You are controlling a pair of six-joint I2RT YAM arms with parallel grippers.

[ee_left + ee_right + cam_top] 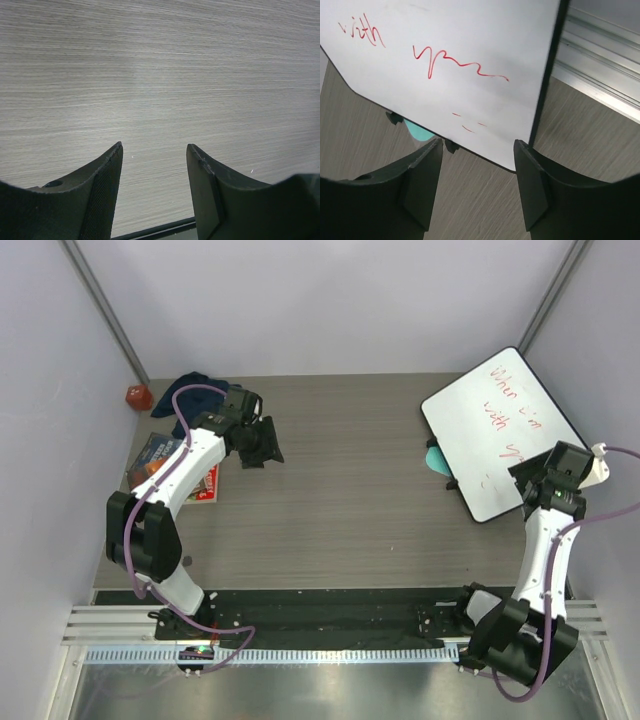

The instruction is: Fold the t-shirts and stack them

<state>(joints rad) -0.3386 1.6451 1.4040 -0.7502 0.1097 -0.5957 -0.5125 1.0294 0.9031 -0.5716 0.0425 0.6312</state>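
Observation:
A crumpled dark navy t-shirt lies at the table's far left, partly behind my left arm. My left gripper is open and empty, just right of it over bare wood; in the left wrist view its fingers frame only the tabletop. My right gripper is open and empty at the near edge of a white board. In the right wrist view its fingers frame the board's near corner.
The white board with red writing leans at the far right, a teal object under its left edge, also visible in the right wrist view. A magazine lies at the left, a red object in the far left corner. Walls enclose three sides.

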